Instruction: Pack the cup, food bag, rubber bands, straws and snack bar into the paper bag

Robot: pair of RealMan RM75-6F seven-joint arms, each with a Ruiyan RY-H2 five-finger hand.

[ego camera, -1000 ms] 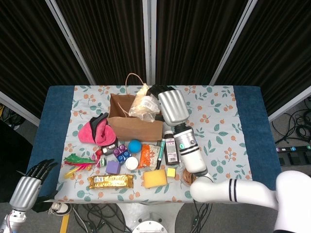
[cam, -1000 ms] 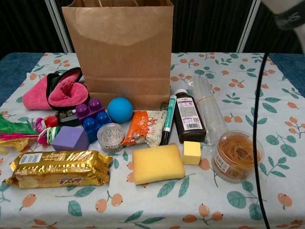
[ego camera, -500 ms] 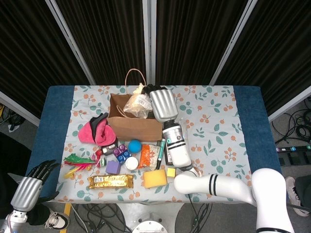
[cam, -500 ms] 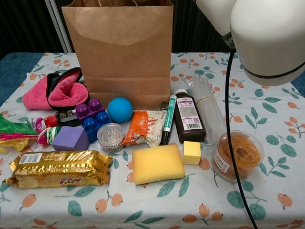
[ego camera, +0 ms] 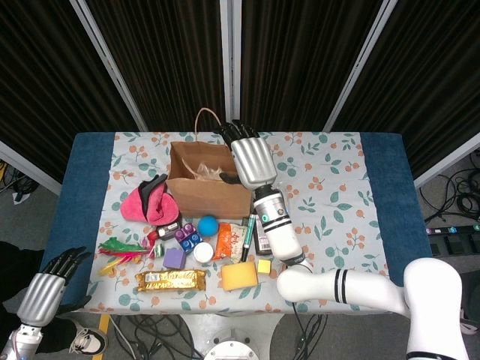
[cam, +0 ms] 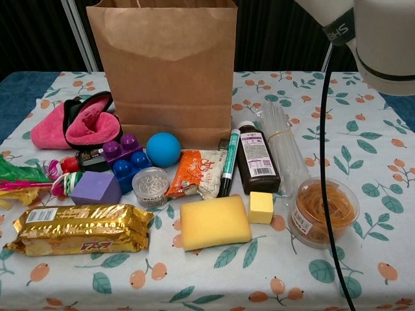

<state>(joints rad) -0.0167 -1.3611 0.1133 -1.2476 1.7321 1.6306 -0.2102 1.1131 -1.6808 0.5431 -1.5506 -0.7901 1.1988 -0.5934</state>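
The right hand (ego camera: 251, 159) hangs over the 3 o'clock edge of the upright paper bag (ego camera: 207, 182), its fingers (ego camera: 238, 132) spread and holding nothing, seemingly because the crinkled food bag (ego camera: 210, 172) now lies inside. The rubber bands (cam: 323, 208), straws (cam: 283, 148) and snack bar (cam: 79, 227) wait on the worktop (cam: 363, 149) nearby. The left hand (ego camera: 46, 285) idles at 8 o'clock, fingers apart and empty.
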